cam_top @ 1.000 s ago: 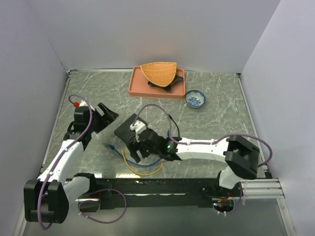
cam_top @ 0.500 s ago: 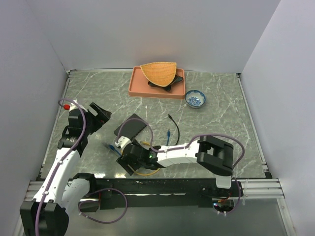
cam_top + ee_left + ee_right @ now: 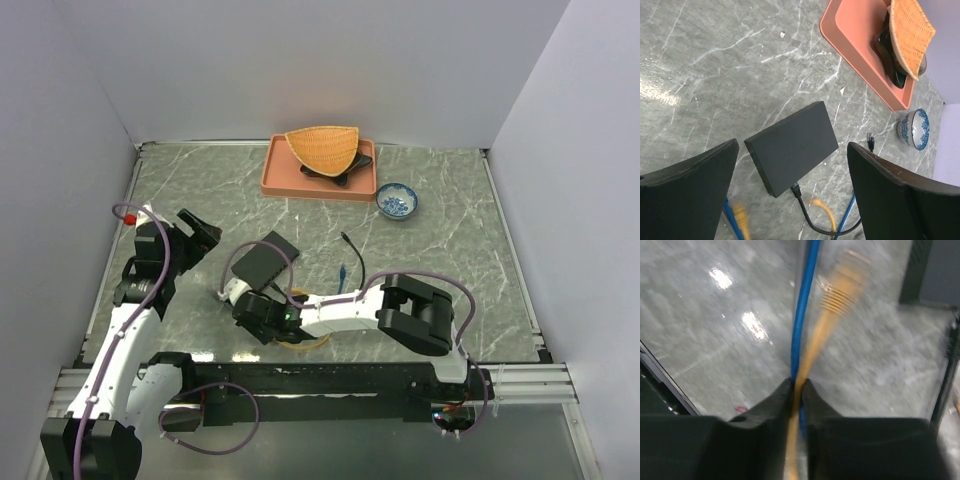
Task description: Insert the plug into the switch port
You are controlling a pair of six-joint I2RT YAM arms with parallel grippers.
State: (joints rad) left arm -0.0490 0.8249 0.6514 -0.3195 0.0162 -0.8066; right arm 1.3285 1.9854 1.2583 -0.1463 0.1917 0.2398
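The right claw (image 3: 797,386) is pinched shut on the yellow cable (image 3: 810,355) just behind its plug (image 3: 846,280), a blue cable (image 3: 802,315) beside it, at the lower left of the top view. The switch (image 3: 264,262) lies just above it, framed by the wide-open left claw (image 3: 792,150). A second ago the right claw stood open at the switch's edge; grey marbled worktop (image 3: 440,230), white walls (image 3: 300,70).

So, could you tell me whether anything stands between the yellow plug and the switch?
Nothing visible between the yellow cable's plug and the flat black rectangular switch; a blue cable also runs through the right end effector.
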